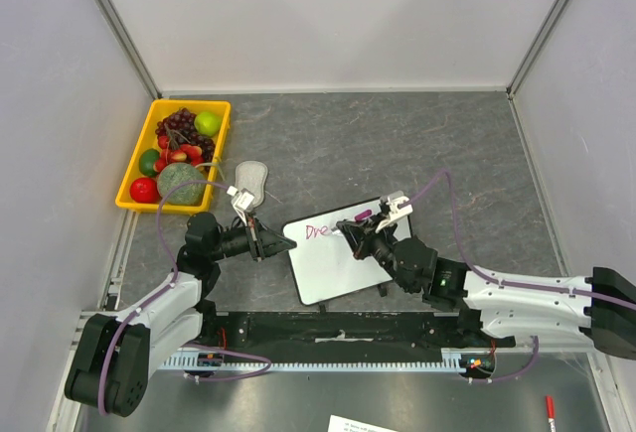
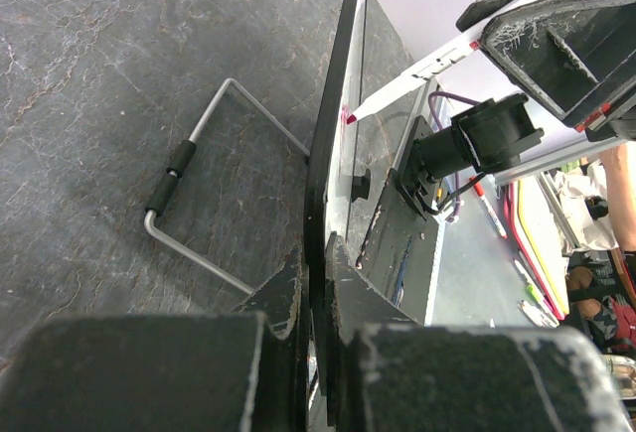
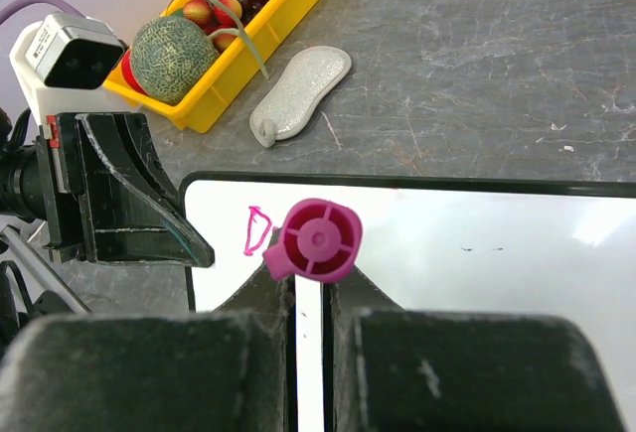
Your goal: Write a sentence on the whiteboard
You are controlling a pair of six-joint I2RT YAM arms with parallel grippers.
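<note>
At the far left sits the yellow tray (image 1: 133,154) of fruit, and just right of it the grey eraser pad (image 1: 252,180), neither of them in play. My left tool (image 1: 285,244) is clenched on the left edge of the whiteboard (image 1: 333,275), steadying it. The board leans on its wire stand (image 2: 189,169) on the surface, near the middle and close to the arms. In its far left corner the sentence (image 1: 318,230) has only its opening pink letters, roughly "Dre". Just right of them the marker (image 1: 356,219) has its tip down at the board, which looks like contact from the left wrist view. My right tool (image 1: 366,237) is clenched around its barrel. I judge the writing barely begun: the rest of the first word and everything after it is left, and most of the board is bare
</note>
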